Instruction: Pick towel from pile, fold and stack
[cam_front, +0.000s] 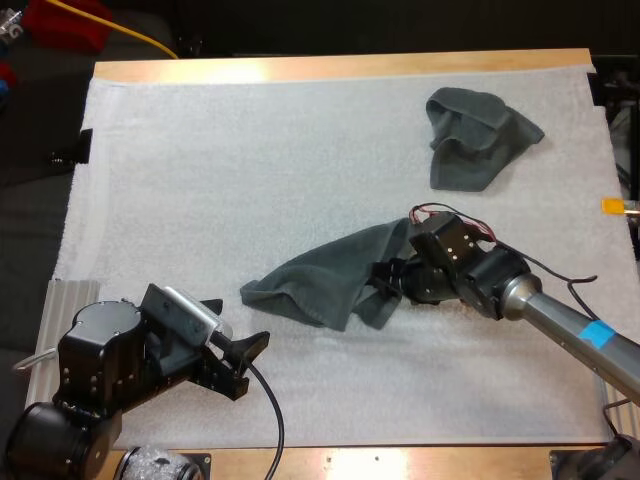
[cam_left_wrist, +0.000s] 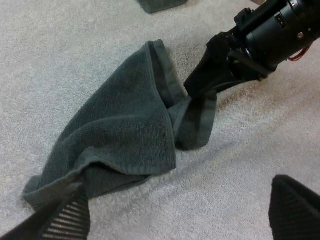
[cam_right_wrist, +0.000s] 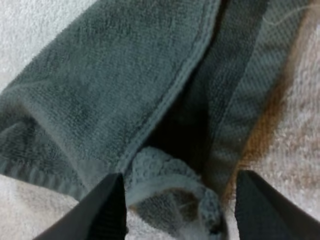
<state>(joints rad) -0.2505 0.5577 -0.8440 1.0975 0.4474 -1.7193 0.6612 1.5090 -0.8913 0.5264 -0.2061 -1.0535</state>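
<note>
White mat (cam_front: 200, 180): covers most of the wooden table (cam_front: 330, 68), a flat spot to spread cloth on.
Towel (cam_front: 320, 280): mid-mat, half opened and rumpled, one end bunched up at the right gripper (cam_front: 385, 278) — prob lying there so both arms can reach it for the fold.
Crumpled towel (cam_front: 478, 140): far right of the mat, well apart from the action, not in the way.
Right gripper: low at the towel's right end, jaws apart w/ a bunched fold between them, not clamped afaict.
Left gripper (cam_front: 237, 323): near the towel's left corner, jaws wide open, nothing held — looks to be waiting high above the mat imo.
Obstacles: only the towel's own folded-over flap, which prob needs flattening before any clean fold.
</note>
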